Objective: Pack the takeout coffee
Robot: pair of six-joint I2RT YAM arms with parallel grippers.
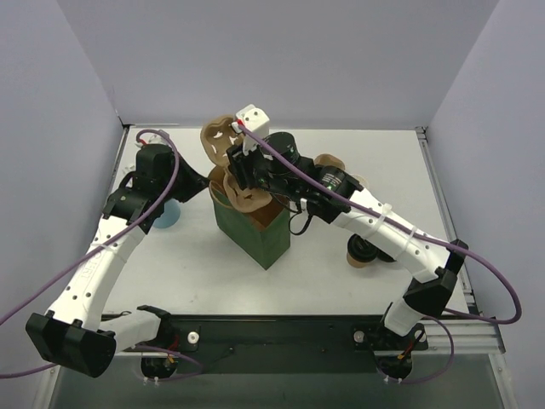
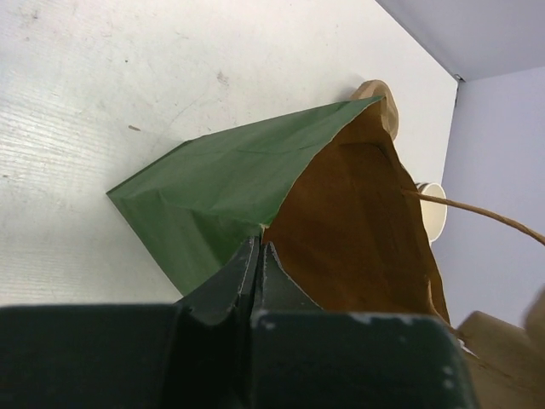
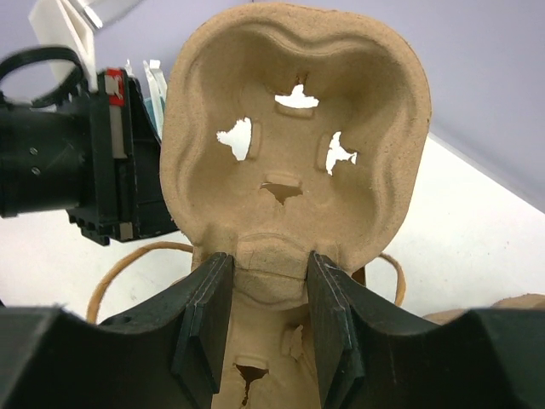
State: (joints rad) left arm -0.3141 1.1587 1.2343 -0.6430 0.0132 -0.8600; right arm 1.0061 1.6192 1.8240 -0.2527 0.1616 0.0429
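Prepping the bag, not yet packing the cup. The left fingers are pressing together on the rim of the green paper bag with brown kraft lining, pinching 1 wall at the mouth and holding it open. The bag is standing near the middle of the white desk. The right fingers are clamping the centre ridge of the tan moulded-pulp cup carrier, 1 finger on each side. They are holding it tilted up over the bag mouth, with its lower half seeming to dip into the opening.

The takeout coffee, a small brown kraft paper cup with a round black plastic lid, is sitting on the desk right of the bag and well apart from it. It is partly hidden under the right forearm, and neither arm is touching it.

Judging the step: the carrier is going into the bag first, so the task is looking early, with the coffee not loaded.

The next move is calling for lowering the carrier straight down and levelling it onto the bag floor while the left pinch is holding the mouth wide. After that the right fingers need to be parting and reaching for the cup. The thin twine handle is hanging by the opening, so the carrier edge may be snagging there.
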